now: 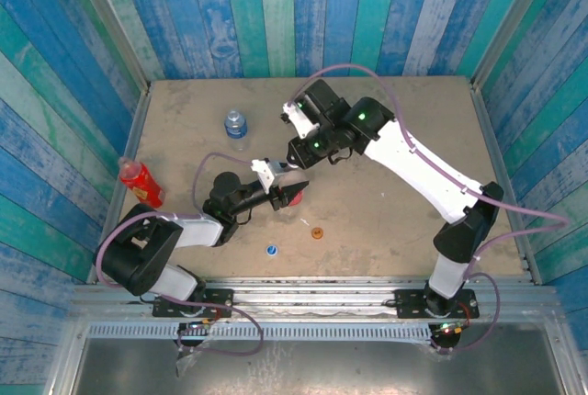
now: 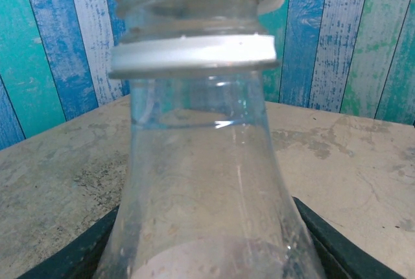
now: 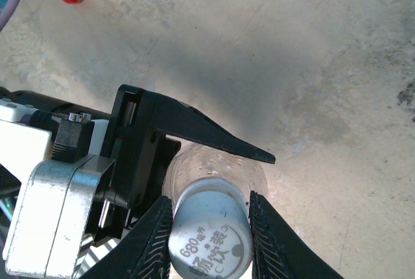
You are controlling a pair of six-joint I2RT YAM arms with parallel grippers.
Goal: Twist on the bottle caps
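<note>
Enclosure: a sand-coloured counter (image 1: pixel 395 110) walled by blue and teal planks (image 1: pixel 276 9).

The left fingers (image 3: pixel 214 139) are clamped on the body of a clear bottle (image 2: pixel 207 181) with a red label, held upright at mid-counter. Whether its base touches the counter cannot be told.

The right fingers (image 3: pixel 157 237) reach down from above and are closed on either side of the white cap (image 3: pixel 211 230). The cap sits on the bottle's neck, directly over the left fingers. Bare threads show between the cap and the white neck ring (image 2: pixel 194 55).

The blue cap (image 1: pixel 272 250) and orange cap (image 1: pixel 318 232) lie loose on the counter on the near side of the left fingers, apart from each other. A thin white scrap (image 1: pixel 304 221) lies between them and those fingers.

The blue-labelled bottle (image 1: pixel 236 125) is beyond the left fingers. The red bottle (image 1: pixel 140 182) is well to their left, by the wall.
</note>
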